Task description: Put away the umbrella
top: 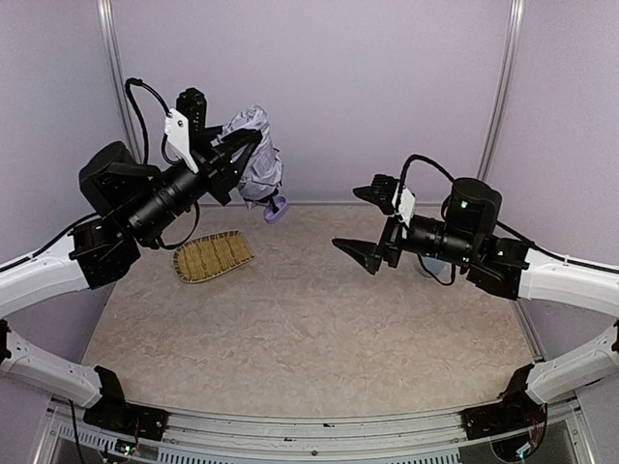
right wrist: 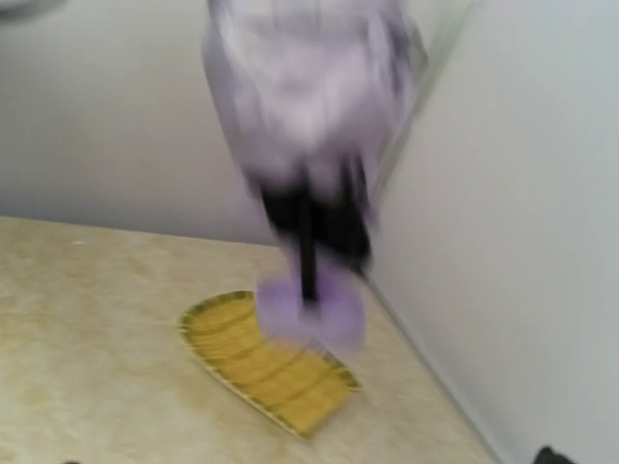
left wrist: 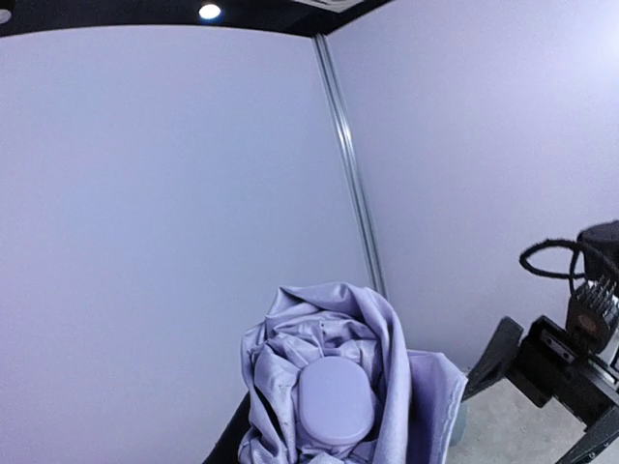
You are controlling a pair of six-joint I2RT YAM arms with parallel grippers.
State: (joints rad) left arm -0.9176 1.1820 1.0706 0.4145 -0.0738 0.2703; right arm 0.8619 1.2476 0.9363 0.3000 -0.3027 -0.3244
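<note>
The left claw (top: 230, 155) is pinched on the bunched canopy (top: 253, 145) of the umbrella (left wrist: 329, 377). The umbrella hangs in the air near the back-left corner, clear of the worktop (top: 309, 329). The handle (top: 276, 209) points down. A thin black shaft (right wrist: 308, 242) shows between canopy and handle, though the right wrist view is blurred. Below and just left of the handle, a tray (top: 214, 256) lies on the worktop.

Handling, judged from where I stand:
- **Weight:** the umbrella looks light.
- **Canopy:** the fabric is soft and loose. A hold on cloth alone would likely let the load swing, and folds may slip or pull out.
- **Shaft:** it appears stiff but slender, so side loads could bend it.
- **Where to take hold:** the handle looks the firmest part and the better grip point. Next best is the shaft just above it.

The right claw (top: 360, 220) is spread wide and holds nothing. It is well apart from the umbrella, over the right half of the worktop.
</note>
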